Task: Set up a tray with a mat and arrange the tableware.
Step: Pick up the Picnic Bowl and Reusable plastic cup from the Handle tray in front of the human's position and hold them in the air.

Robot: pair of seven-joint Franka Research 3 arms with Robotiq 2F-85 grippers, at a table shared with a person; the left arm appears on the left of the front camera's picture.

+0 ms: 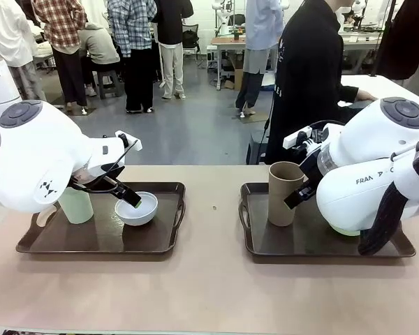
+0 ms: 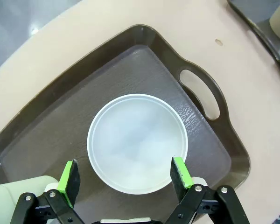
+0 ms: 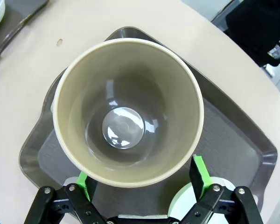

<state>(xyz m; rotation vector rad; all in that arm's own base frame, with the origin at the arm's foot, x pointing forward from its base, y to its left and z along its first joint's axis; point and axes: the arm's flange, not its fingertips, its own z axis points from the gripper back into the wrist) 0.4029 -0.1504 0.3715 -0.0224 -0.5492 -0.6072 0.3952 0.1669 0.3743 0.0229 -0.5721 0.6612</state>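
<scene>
- Currently the white bowl (image 1: 136,208) sits on the left tray (image 1: 160,246) beside the pale green tumbler (image 1: 75,206).
- Left claw (image 2: 124,172) hangs wide open over it, empty.
- Tan-brown tumbler (image 1: 284,194) stands on the right tray (image 1: 297,243), right claw (image 3: 140,172) gaping above, empty.

Wide-spread left hand (image 2: 123,162) hovers over white bowl (image 2: 137,142) on tray (image 2: 130,33).
</scene>
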